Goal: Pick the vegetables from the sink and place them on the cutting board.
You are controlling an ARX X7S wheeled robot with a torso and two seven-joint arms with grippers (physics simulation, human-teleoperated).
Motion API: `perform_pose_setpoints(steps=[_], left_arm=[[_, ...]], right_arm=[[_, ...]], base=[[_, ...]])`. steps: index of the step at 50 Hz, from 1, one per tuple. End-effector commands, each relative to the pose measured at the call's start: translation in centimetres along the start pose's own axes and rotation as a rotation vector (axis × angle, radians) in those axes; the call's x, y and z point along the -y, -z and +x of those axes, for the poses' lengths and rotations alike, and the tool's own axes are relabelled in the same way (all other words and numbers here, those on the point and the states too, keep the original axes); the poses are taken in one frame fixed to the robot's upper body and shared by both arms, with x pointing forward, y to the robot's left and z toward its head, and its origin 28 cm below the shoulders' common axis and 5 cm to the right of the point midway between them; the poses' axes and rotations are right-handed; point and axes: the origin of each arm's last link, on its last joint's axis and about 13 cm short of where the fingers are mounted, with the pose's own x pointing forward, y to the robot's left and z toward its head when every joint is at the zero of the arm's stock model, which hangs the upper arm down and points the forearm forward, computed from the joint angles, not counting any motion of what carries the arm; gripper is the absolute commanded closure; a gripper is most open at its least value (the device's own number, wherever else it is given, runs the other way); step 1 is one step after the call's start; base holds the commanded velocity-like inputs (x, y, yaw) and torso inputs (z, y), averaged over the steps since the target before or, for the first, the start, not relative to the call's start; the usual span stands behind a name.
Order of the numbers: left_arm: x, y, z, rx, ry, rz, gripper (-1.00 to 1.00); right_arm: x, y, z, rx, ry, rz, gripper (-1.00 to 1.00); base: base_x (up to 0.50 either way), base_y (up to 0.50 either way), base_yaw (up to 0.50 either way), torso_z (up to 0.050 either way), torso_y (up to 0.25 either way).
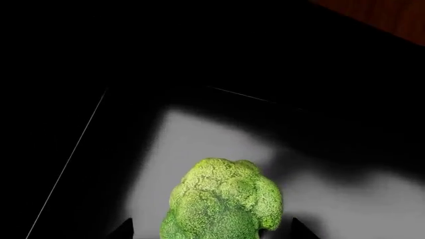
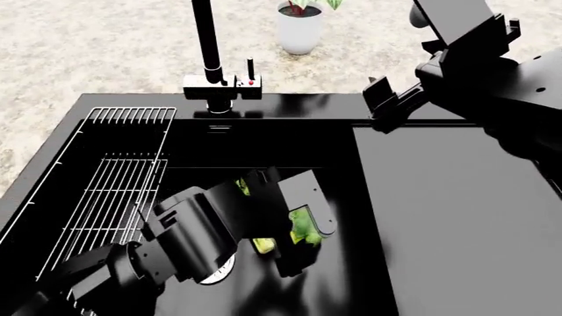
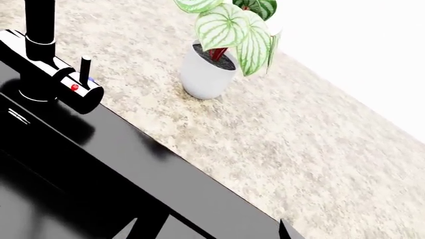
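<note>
A: Where is the broccoli floret (image 1: 222,201)?
B: Down in the black sink (image 2: 351,276), between the left gripper (image 2: 299,230) fingers, which stand apart around it.
A: And the right gripper (image 2: 391,102)?
B: Above the sink's back rim near the faucet (image 2: 209,52); jaws apart, empty.

One broccoli floret (image 1: 222,201), two robot arms, one black sink (image 2: 422,197), one wire rack (image 2: 114,184), one faucet (image 2: 209,49), one potted plant (image 3: 219,45), one granite counter (image 3: 279,149)
</note>
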Motion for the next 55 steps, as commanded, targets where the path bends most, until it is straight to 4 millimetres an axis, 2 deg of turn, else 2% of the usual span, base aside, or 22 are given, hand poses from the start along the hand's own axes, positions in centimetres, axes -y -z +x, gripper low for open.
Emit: perform_pose_setpoints(steps=[1,15,16,23,26,33,41,47,55], left_arm=[[0.3,0.2,1.8,-0.015,0.034,0.006,-1.00],[-0.6,1.6,3.6,-0.073,0.016,-0.015,-1.00],[-0.7,1.8,3.7,-0.089,0.010,-0.009,1.00],[-0.8,2.1,4.0,-0.104,-0.011,0.001,1.00],[-0.8,1.7,3.4,-0.070,-0.029,0.018,1.00],[-1.5,-1.3,-1.9,0.093,-0.129,0.071,1.00],[-1.2,-2.4,-7.8,0.270,-0.340,0.126,1.00],[-1.3,-1.9,-10.7,0.334,-0.490,0.092,1.00],[-2.4,-0.8,-13.0,0.325,-0.758,-0.023,1.00]], right_arm=[[-0.1,0.4,0.2,-0.010,-0.006,0.001,-1.00],[-0.3,0.8,0.6,-0.018,-0.018,0.005,-1.00],[-0.3,0.8,0.7,-0.018,-0.019,0.005,-1.00],[-0.3,0.8,0.7,-0.012,-0.022,0.006,-1.00],[-0.3,0.8,0.7,-0.011,-0.020,0.007,-1.00],[-0.2,0.1,0.3,0.011,-0.012,0.008,-1.00],[-0.5,-0.7,0.4,0.013,-0.024,0.075,-1.00],[-1.6,-1.7,0.2,0.014,-0.066,0.087,-1.00],[-3.4,-2.2,0.7,-0.040,-0.192,0.118,-1.00]], base=[[0.00,0.00,0.00,0.000,0.000],[0.00,0.00,0.00,0.000,0.000],[0.00,0.00,0.00,0.000,0.000],[0.00,0.00,0.00,0.000,-0.002],[0.00,0.00,0.00,0.000,-0.004],[0.00,0.00,0.00,0.000,0.000],[0.00,0.00,0.00,0.000,0.000],[0.00,0.00,0.00,0.000,0.000],[0.00,0.00,0.00,0.000,0.000]])
